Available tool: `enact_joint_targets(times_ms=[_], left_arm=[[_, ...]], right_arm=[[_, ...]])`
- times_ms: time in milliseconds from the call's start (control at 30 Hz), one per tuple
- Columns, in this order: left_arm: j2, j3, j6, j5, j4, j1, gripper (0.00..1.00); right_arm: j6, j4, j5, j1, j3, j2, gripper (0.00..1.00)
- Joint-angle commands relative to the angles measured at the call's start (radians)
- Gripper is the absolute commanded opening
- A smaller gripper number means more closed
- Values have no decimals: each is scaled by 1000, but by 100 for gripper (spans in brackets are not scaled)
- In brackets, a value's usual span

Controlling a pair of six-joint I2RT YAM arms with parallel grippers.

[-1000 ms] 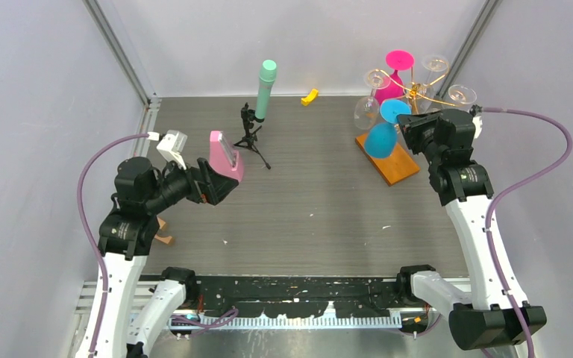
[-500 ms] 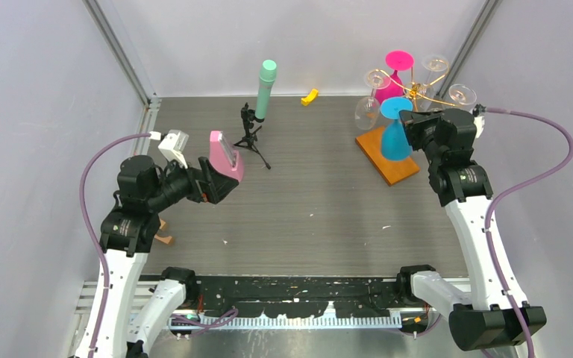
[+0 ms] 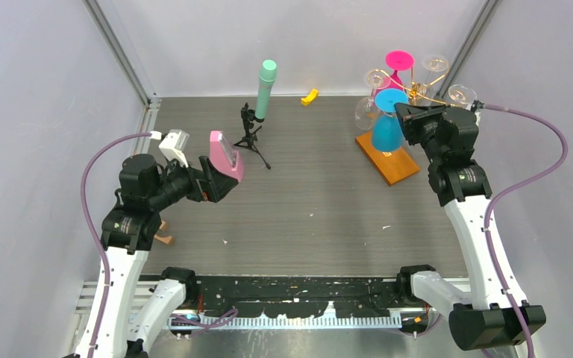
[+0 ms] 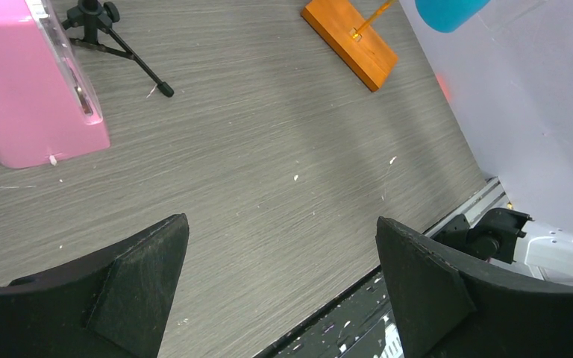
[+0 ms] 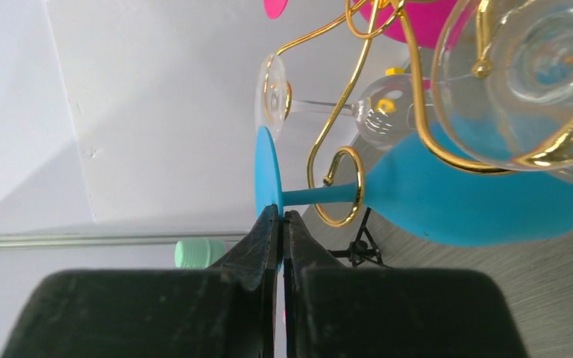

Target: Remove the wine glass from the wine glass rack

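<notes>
Reading the top view as a clock face with the arm bases at 6, the left end effector [image 3: 215, 183] hovers at about 9 o'clock above the table [image 3: 321, 216]. Its jaws are spread wide with nothing between them, and its wrist view shows only bare grey tabletop between the two black fingers [image 4: 149, 253]. Just beyond it, toward 10 o'clock, a pink block [image 3: 224, 155] stands on the table. Further on, at 11 o'clock, is a black mini tripod [image 3: 251, 136] with a mint-green cylinder [image 3: 265, 88] rising behind it. On the other side, at about 2 o'clock, the right end effector [image 5: 279, 216] is raised off the table. It is closed to a hairline, pinching the rim of the flat foot of the blue wine glass [image 3: 386, 130]. That glass hangs upside down on the wine glass rack [image 3: 394, 165], foot uppermost and bowl down over the rack's orange wooden base. Its stem lies through one of the curled gold loops, so it has not yet come off. Behind it on the same rack hang a magenta glass [image 3: 398, 63] and several clear glasses [image 3: 461, 95]. At 12 o'clock, by the back wall, lies a small yellow piece [image 3: 310, 95].
</notes>
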Motion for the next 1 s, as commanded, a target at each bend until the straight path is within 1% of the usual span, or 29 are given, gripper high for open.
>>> enact_joint_targets(times_ms=[0,200,467,600,667,800,967], left_arm=[[-6,11,11,-1,3,1,100],[1,19,12,2,-6,1,100],[13,18,11,8,-21,1,100],[16,18,12,5,-32,1,100],[17,22,31,15,-46,1,100],[22,39,64,16,-86,1,100],[18,38,63,8,-92,1,100]], right_arm=[[27,107,-21,-3,-1,18,0],[45,145,-41,-3,12,61,0],[21,140,69,-1,35,75,0],[39,108,154,1,25,43,0],[51,106,195,2,3,0,0],[61,80,226,2,-14,-46,0],[79,32,222,1,-11,-74,0]])
